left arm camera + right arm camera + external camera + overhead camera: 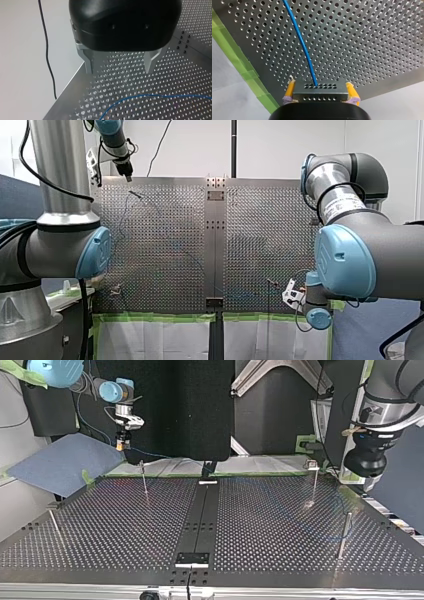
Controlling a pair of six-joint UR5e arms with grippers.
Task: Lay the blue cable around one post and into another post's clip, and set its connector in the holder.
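Between right gripper's (320,86) yellow pads (290,90) — connector (320,93) clamped, left gripper (119,68) spread wide.

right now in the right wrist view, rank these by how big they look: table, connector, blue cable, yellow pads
1. table
2. connector (near the camera, so inflated)
3. blue cable
4. yellow pads

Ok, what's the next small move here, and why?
Probably lower my left gripper onto the blue cable and close on it. That gripper is open and empty well away from the cable, which lies loose on the table, while my right gripper clamps the connector at the table's edge, so the slack needs guiding toward a post.
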